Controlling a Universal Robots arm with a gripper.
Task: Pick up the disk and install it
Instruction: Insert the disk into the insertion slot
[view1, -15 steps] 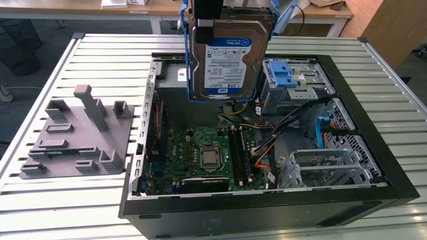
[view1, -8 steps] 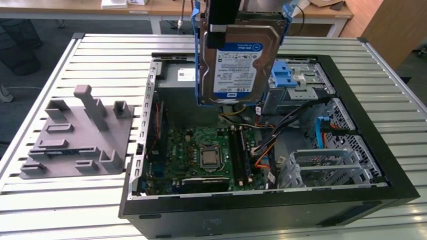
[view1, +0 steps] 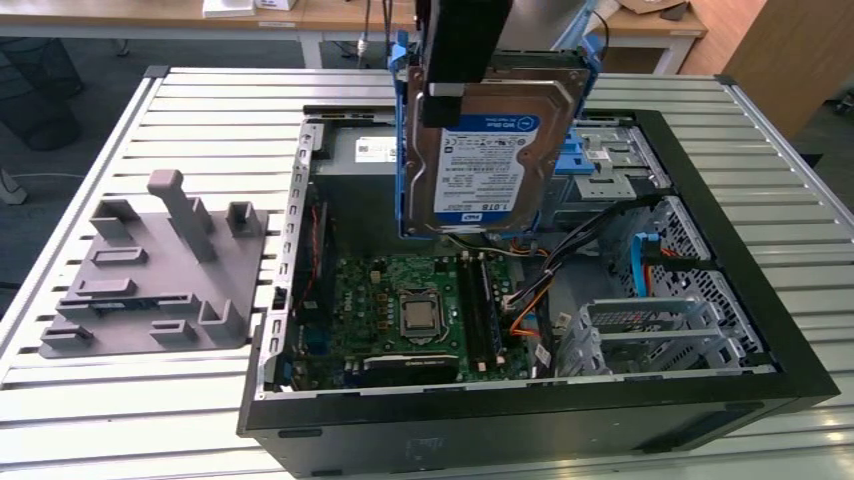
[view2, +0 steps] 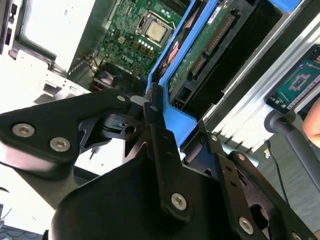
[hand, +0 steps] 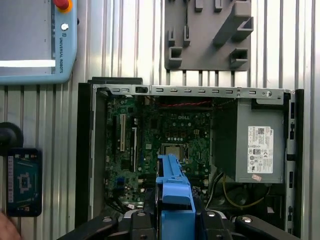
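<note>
Exterior view: disk (view1: 487, 160) is clamped upright in the closed tool (view1: 449, 88), hung just below it, held above the open computer case (view1: 534, 440).

Silver disk (view1: 487, 150) with white-and-blue label (view1: 483, 178) is noted in bright blue carrier (hand: 174, 195); green motherboard (view1: 400, 290) and black case (view1: 534, 435) are recorded.

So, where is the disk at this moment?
In the exterior view the disk hangs upright from the gripper, which is shut on its blue carrier, above the open computer case and its green motherboard.
</note>
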